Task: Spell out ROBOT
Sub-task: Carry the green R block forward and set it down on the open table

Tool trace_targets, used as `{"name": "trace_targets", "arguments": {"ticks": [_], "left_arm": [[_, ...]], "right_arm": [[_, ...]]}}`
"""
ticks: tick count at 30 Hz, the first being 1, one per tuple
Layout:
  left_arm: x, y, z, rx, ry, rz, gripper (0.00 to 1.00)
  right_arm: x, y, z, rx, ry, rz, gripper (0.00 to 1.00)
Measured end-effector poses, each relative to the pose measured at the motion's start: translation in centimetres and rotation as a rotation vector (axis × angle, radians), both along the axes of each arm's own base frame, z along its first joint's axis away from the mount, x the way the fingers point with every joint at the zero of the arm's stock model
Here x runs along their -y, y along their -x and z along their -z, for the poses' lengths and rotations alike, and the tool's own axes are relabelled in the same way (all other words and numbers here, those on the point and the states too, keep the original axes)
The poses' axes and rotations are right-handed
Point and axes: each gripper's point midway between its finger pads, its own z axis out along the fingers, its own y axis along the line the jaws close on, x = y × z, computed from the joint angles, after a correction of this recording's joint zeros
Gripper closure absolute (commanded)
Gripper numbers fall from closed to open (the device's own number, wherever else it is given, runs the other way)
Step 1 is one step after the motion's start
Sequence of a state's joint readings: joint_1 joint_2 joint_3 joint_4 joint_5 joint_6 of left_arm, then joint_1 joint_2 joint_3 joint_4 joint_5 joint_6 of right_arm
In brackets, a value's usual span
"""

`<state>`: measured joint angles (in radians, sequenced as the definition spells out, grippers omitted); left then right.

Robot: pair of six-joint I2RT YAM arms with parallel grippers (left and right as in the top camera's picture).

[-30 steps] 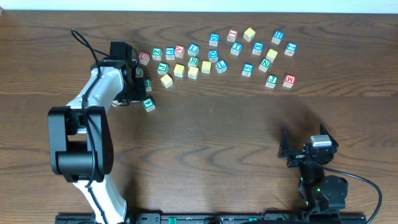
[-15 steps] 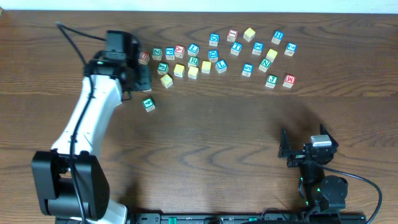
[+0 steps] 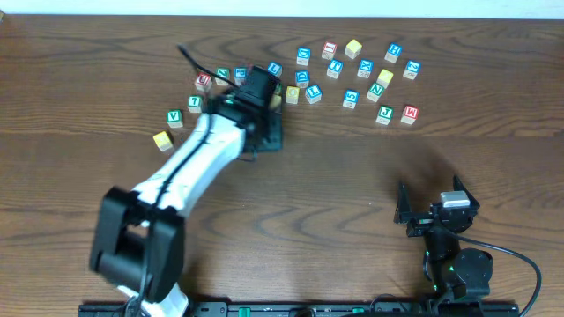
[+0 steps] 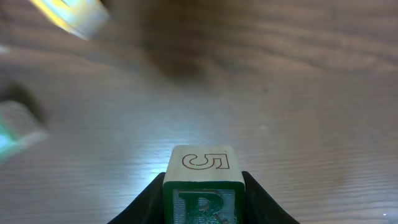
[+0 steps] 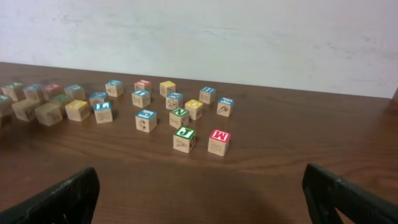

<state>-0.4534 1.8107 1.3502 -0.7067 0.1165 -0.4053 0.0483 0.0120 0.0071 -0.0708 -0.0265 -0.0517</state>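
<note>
Since the previous frame the left arm has swung right, from the left end of the block row to its middle. A yellow block (image 3: 162,140) and a green V block (image 3: 174,116) now lie apart at the left.

Left gripper (image 3: 268,132) is clamped on the R block (image 4: 202,186), one finger against each side. The block is a cube (no long axis to record). Its green R faces the wrist camera upright, with the 5 face above it in that view.

Bare table (image 4: 280,112) lies ahead, and two blurred blocks sit off to the left.

Right gripper (image 5: 199,183) stands spread wide at the table's front right, well apart from the blocks.
</note>
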Motion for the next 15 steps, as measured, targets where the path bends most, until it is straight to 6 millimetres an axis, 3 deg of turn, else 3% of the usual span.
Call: {"name": "trace_targets", "arguments": {"ticks": [5,15], "left_arm": [[2.1,1.6,2.9,-0.077,-0.023,0.000,0.68],[3.3,1.2,3.8,-0.056,-0.029,-0.002,0.68]], "right_arm": [[0.0,0.0,0.0,0.000,0.000,0.000,0.01],[0.0,0.0,0.0,0.000,0.000,0.000,0.01]]}}
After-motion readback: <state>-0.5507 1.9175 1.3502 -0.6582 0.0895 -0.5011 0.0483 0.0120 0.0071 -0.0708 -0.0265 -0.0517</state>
